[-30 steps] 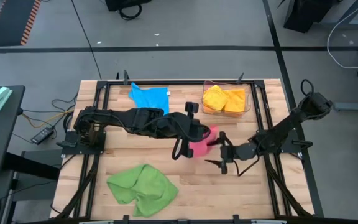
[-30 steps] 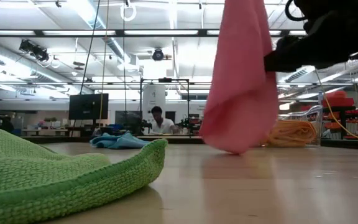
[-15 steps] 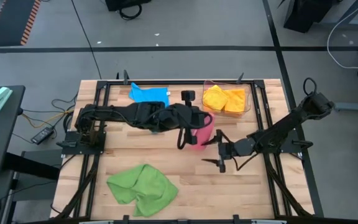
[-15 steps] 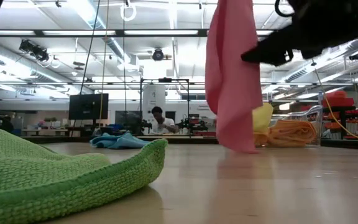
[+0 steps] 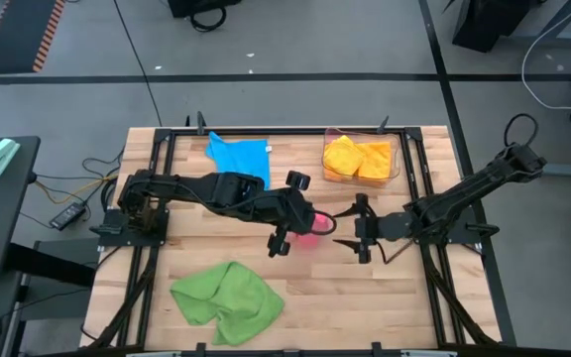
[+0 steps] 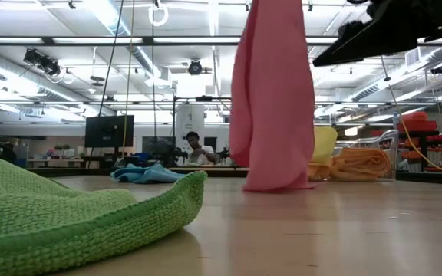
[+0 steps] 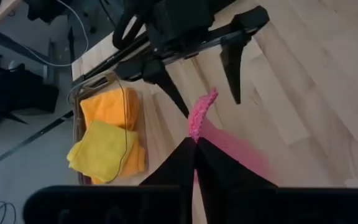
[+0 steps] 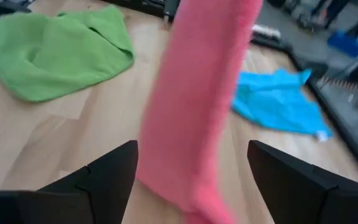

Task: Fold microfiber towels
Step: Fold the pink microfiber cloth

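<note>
Wood table [image 5: 365, 288] under pink towel [image 6: 271, 100] hanging from left claw [image 7: 196, 144].

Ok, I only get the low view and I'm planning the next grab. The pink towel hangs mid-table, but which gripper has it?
Observer: The left gripper. It is shut on the pink towel, pinching it just below its upper corner.
Operator: And the right one?
Observer: The right gripper is open and grips nothing. It faces the hanging towel from the right side.
Operator: Is anything already put away?
Observer: Yes, a yellow towel and an orange towel lie in the clear bin at the far right of the table.
</note>
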Robot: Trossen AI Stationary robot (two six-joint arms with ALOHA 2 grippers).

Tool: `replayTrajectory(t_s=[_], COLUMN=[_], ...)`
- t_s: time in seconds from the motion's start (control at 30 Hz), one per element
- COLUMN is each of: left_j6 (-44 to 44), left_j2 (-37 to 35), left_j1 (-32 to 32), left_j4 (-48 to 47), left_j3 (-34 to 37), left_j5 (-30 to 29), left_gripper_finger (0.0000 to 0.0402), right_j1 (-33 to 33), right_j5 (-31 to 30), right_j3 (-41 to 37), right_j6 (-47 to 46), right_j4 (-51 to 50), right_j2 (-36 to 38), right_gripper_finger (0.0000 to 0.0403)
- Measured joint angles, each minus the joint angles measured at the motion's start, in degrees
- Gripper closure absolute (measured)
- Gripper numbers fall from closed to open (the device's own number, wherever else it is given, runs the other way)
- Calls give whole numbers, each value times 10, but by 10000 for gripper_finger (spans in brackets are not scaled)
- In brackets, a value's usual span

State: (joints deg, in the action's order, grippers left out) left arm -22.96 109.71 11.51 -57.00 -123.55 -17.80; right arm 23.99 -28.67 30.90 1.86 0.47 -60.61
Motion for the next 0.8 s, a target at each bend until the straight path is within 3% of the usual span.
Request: replayTrajectory(t_s=[0.1,0.17,0.27,0.47,0.6,0.8], left_j6=[1,12,31,13,9,8], left_j2=[0,0,0,0,0,0], left_j1=[4,4,1,-1,-1,-2], left_j4=[0,2,19,53,49,51], left_j3=[0,0,0,0,0,0], left_j5=[0,-1,0,-6,-23,-36], left_gripper_finger=[385,393,395,383,393,386], right_j1=[-10,-32,-65,-94,-95,-95], right_j5=[13,57,115,175,191,192], right_j3=[3,3,3,2,2,2], right_j6=[37,27,-5,1,-9,-24], right_j4=[0,14,23,68,88,79], right_j2=[7,-3,-41,-134,-171,-196], right_gripper_finger=[91,91,91,103,150,269])
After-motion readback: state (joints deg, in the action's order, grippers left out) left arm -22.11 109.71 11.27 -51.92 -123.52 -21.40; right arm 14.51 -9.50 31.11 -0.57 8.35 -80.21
